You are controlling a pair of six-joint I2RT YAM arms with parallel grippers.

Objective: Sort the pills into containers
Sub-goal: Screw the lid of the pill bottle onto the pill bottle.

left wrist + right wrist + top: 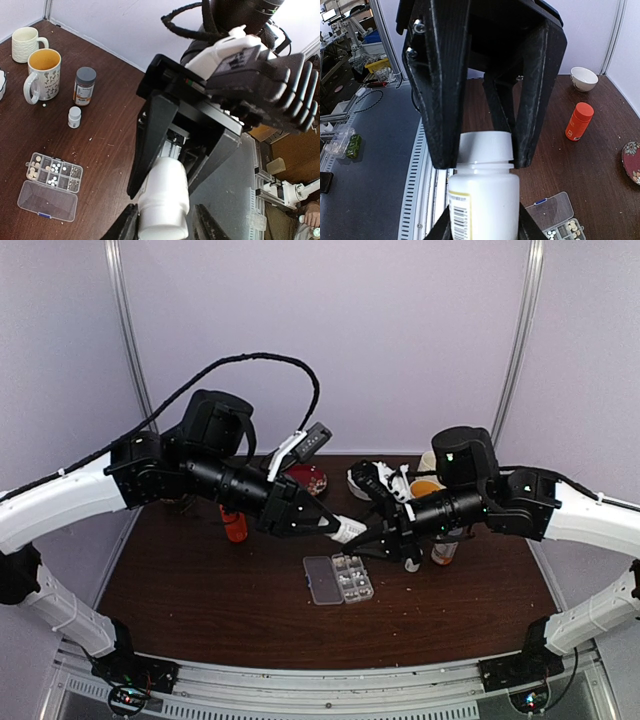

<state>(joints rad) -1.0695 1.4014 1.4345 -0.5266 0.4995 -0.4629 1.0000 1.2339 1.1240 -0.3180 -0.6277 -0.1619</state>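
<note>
The pills (pixel 54 167) lie in the cells (pixel 72 172) of the pill box (pixel 322 580), which rests lid-open on the tabletop (pixel 200 590) just below both tools. The right tool (pixel 162 189) is clamped on the body of a white bottle (pixel 485 200). The left tool (pixel 482 159) is closing on both sides of its cap (pixel 485 146). The step in hand is probably cap removal. Hold the body rigid and twist the cap about the bottle axis. Keep the mouth from tipping down, or the contents may spill.

Orange bottle (pixel 578 121), white bowl (pixel 583 78), flowered mug (pixel 44 75), amber bottle (pixel 84 86), labelled white bottle (pixel 485 200), brown table (pixel 110 100)
</note>
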